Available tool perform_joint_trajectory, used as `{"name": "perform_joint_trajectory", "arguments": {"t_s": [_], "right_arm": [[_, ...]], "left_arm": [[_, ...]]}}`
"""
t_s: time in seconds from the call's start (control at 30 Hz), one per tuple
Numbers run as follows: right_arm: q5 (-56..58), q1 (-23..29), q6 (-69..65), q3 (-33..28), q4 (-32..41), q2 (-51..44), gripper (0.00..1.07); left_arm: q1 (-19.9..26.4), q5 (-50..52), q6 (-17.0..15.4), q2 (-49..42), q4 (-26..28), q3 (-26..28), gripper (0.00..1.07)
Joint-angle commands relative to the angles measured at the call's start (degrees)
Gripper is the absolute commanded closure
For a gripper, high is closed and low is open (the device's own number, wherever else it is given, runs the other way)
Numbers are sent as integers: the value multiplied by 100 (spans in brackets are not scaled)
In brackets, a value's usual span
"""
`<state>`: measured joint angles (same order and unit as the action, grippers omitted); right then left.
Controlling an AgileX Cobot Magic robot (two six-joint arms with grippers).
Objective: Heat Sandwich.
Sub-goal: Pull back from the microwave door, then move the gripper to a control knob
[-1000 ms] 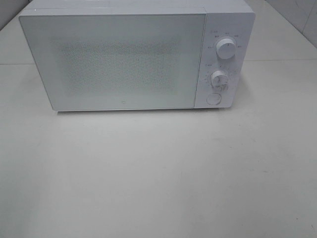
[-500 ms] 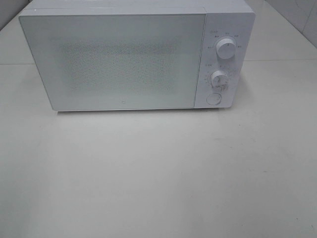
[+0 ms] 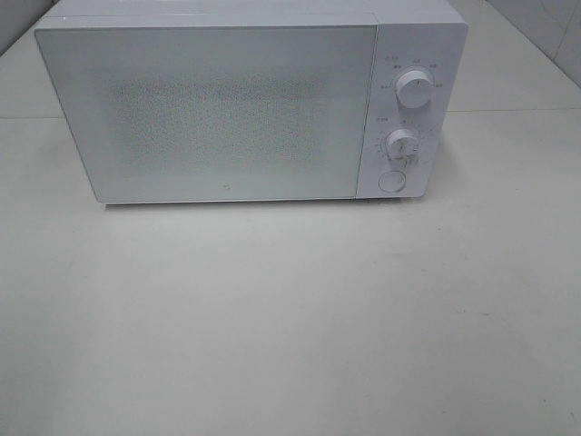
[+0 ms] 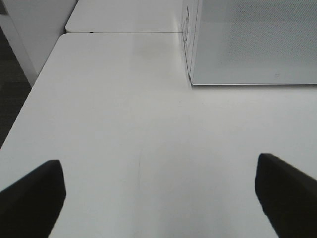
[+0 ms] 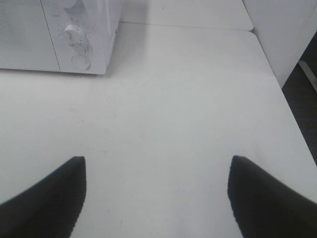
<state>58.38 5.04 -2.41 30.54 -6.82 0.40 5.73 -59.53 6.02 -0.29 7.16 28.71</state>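
Sandwich: not seen in any of the 3 views, so its place cannot be told. The door (image 3: 218, 113) of the microwave (image 3: 408, 27) is shut. Nothing is made out through its frosted pane, which is covered by a fine dotted mesh.

Microwave: a smooth white box with softly rounded corners, stood on the table (image 3: 290, 318). On the panel right of the door, 3 round controls are set in 1 vertical column: an upper knob (image 3: 415, 92), a lower knob (image 3: 401, 143) and a flat button (image 3: 391, 181). The printed marks around the knobs are too small to be read.

Table: flat, matte, off-white. A thin straight seam between 2 slabs is seen beside the microwave.

Left gripper (image 4: 158, 163): 2 black, matte, wedge-shaped fingers (image 4: 34, 198) are spread wide apart. Nothing is held; only bare table lies between them, with the door's lower corner ahead.

Right gripper (image 5: 157, 160): 2 black tapered fingers (image 5: 267, 198) are likewise parted widely with nothing gripped. The control-panel end of the microwave is seen ahead.
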Motion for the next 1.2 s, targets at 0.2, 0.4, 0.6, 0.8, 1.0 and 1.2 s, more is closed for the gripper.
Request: {"name": "perform_joint_trajectory", "arguments": {"t_s": [0.2, 0.4, 0.6, 0.8, 1.0, 1.2], "right_arm": [[-665, -46, -57, 120, 6, 722, 31], [-1089, -46, -57, 109, 6, 1146, 31], [-1587, -46, -97, 109, 6, 1662, 31], [-2086, -46, -120, 109, 11, 2257, 31], [-2412, -46, -120, 109, 11, 2618, 31], [-2979, -46, -120, 86, 11, 3031, 31]], "left_arm": [[11, 29, -40, -143, 57, -17, 8], [11, 29, -40, -143, 57, -17, 8], [11, 29, -40, -143, 57, -17, 8], [11, 29, -40, -143, 57, -17, 8], [11, 29, -40, -143, 57, -17, 8], [11, 29, -40, -143, 57, -17, 8]]}}
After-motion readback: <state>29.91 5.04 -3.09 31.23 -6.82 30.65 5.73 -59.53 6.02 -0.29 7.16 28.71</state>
